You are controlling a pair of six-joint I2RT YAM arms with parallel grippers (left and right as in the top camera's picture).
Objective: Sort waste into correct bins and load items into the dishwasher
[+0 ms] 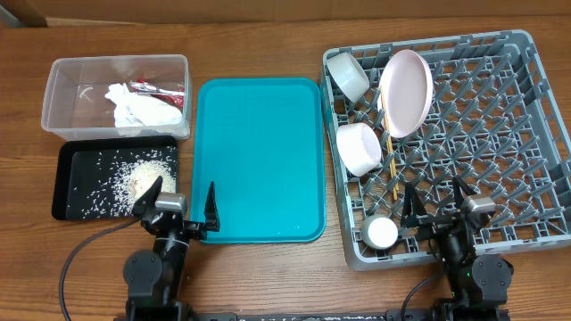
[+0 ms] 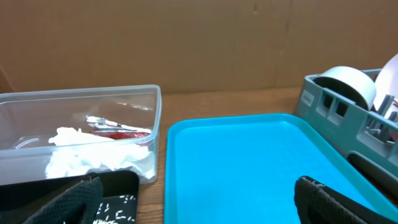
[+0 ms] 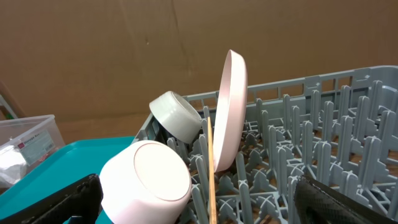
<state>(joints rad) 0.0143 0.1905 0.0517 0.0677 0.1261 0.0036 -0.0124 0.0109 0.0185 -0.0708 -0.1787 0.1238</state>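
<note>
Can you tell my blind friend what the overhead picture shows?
A grey dish rack on the right holds a big plate, two bowls, a small plate and chopsticks. A teal tray sits in the middle; at left, a clear tub holds a napkin and wrapper, and a black tray holds rice. The left pincer and right pincer are open.

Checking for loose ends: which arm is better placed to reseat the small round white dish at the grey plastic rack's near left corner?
Right, likely. The open right gripper hangs over the grey plastic dish rack beside the small round white dish; the left gripper hangs at the teal tray's left edge.
</note>
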